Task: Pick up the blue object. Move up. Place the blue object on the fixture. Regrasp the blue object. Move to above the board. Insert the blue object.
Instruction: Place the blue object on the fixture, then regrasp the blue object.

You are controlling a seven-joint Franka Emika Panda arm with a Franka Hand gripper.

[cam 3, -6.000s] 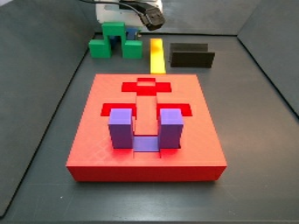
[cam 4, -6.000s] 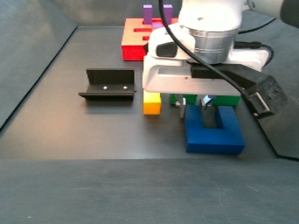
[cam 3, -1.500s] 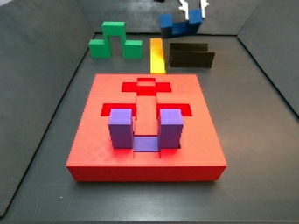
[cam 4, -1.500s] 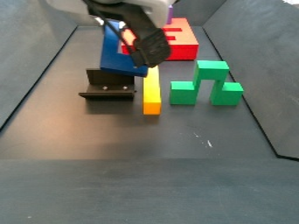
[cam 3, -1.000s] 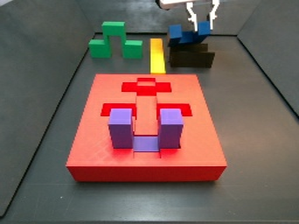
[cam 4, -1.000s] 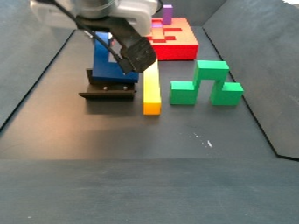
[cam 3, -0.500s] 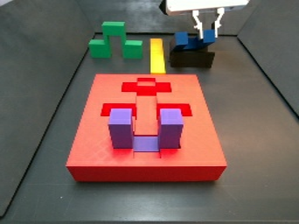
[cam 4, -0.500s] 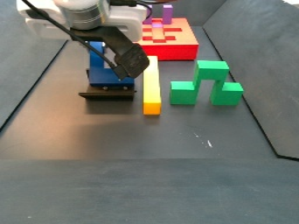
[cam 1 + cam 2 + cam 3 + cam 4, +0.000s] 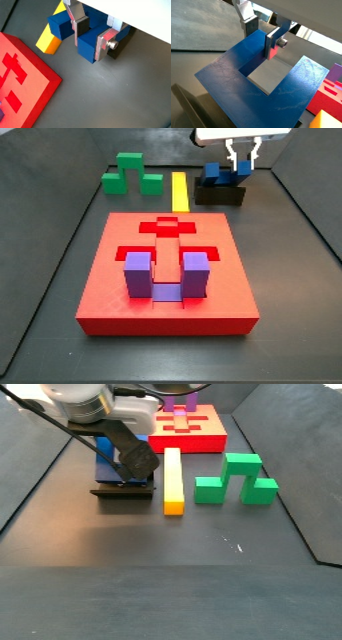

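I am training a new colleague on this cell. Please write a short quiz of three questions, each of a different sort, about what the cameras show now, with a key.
1. True or false: the blue object rests on the fixture.
2. Which piece stands in the board?
A. the green block
B. the purple block
C. the yellow bar
3. Fill in: the gripper has one prong of the blue object ____ its fingers.

Key:
1. True; in both side views it sits on the fixture.
2. B; the green block and yellow bar lie on the floor.
3. Between; the wrist views show a prong there, but whether the pads press it cannot be told.
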